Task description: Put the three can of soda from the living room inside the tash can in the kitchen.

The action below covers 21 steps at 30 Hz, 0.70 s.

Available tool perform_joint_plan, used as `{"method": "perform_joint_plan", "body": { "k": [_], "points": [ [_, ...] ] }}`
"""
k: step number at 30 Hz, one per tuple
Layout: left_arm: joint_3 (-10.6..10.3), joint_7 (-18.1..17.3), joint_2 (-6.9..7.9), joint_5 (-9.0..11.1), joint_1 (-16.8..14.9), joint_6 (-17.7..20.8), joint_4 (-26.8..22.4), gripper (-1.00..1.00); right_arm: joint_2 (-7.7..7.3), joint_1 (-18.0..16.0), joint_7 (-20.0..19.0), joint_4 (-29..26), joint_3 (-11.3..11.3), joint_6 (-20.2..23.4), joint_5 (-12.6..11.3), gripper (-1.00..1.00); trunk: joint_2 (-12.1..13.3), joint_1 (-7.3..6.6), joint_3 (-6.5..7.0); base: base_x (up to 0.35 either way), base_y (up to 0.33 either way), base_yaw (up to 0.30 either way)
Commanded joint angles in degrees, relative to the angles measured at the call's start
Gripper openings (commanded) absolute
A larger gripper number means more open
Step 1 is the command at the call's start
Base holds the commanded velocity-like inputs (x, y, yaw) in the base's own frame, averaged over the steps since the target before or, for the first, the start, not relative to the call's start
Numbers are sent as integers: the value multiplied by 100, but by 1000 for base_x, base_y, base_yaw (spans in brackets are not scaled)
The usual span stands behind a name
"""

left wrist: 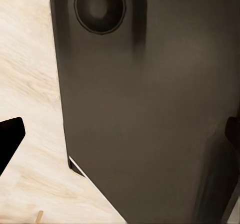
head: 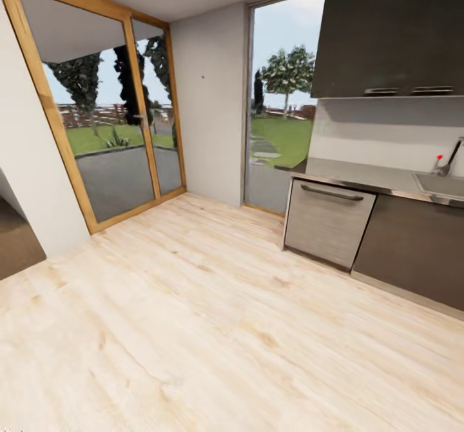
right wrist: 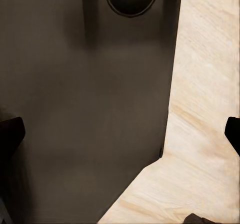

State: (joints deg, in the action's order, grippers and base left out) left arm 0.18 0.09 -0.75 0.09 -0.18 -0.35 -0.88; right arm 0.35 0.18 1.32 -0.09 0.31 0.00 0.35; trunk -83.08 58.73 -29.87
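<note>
Glass doors [head: 122, 116] left, dishwasher [head: 327, 221] under counter [head: 361, 177] right.

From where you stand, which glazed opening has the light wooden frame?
The wide glass doors at the head view's left: pale wood frames them. The narrow tall window beside the dark upper cabinets has none.

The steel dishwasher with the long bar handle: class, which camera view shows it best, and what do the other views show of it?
The head view: the steel dishwasher stands whole under the steel counter, front and handle clear. Both wrist views look at pale wood floor and a dark robot body panel, nothing of the dishwasher.
</note>
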Motion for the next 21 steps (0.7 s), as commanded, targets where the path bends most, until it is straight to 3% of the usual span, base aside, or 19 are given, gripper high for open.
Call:
{"method": "perform_joint_plan", "body": {
  "k": [1,21],
  "points": [
    [0,0,-1,0,0,0,0,100,0,0,2,0,1,0,0,100,0,0,-6,208,-175,222],
    [-1,0,-4,0,0,0,0,100,0,0,6,0,14,0,1,100,0,0,-131,190,-155,222]
  ]
}}
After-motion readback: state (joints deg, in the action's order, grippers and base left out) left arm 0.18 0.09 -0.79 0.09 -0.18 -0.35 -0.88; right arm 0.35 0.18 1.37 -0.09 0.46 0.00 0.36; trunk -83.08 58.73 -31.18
